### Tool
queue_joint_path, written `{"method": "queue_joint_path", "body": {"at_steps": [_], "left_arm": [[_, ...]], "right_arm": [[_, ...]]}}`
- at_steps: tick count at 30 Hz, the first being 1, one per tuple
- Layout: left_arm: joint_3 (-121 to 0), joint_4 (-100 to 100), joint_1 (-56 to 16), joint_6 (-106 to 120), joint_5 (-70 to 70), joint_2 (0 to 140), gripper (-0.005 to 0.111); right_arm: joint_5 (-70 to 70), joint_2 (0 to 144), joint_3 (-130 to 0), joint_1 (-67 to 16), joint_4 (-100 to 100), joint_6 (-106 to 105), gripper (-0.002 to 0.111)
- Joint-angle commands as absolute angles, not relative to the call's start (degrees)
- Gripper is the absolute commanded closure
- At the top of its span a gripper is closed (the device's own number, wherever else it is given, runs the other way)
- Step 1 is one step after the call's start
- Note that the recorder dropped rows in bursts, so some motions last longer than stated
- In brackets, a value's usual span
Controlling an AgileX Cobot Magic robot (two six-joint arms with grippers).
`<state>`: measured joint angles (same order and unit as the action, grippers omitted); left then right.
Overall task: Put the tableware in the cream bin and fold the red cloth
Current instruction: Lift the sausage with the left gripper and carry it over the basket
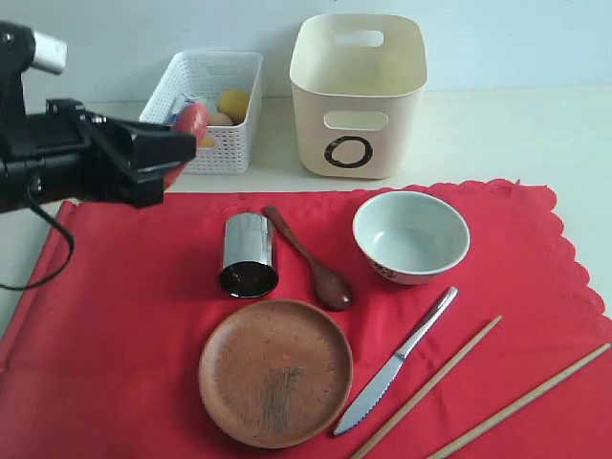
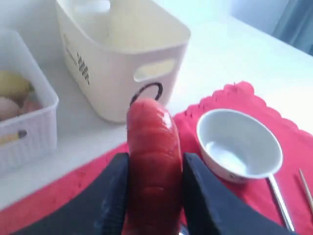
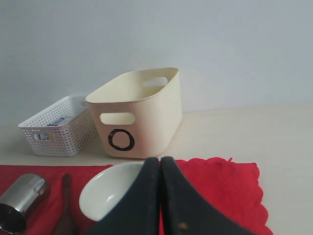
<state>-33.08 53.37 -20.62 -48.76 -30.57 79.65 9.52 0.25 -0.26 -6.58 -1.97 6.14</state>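
Left gripper (image 2: 155, 164) part-closed on the sausage (image 2: 152, 132) near the surface's far-left edge by the white basket (image 1: 225, 153); I fear the slick skin slipping it onto the red cloth (image 1: 115, 316), where cup (image 1: 250, 253), bowl (image 1: 411, 236) and plate (image 1: 275, 373) wait before the cream bin (image 1: 356, 143); right gripper (image 3: 160, 166) closed, empty.

The cup (image 1: 249, 251) was mirror-bright steel, the plate (image 1: 275, 373) matt brown wood, the bowl (image 1: 411, 234) glossy, the bin (image 1: 316, 124) smooth cream plastic, the cloth (image 1: 115, 325) matt.
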Motion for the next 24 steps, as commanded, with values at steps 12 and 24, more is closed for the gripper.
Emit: {"method": "queue_joint_path", "body": {"at_steps": [12, 24], "left_arm": [[-52.38, 30.12, -20.59, -24.93, -27.94, 93.42, 0.107], [-66.61, 10.28, -20.5, -9.05, -28.05, 109.53, 0.107]], "right_arm": [[8.93, 0.0, 0.0, -6.66, -1.6, 6.04, 0.108], [8.93, 0.0, 0.0, -6.66, -1.6, 6.04, 0.108]]}}
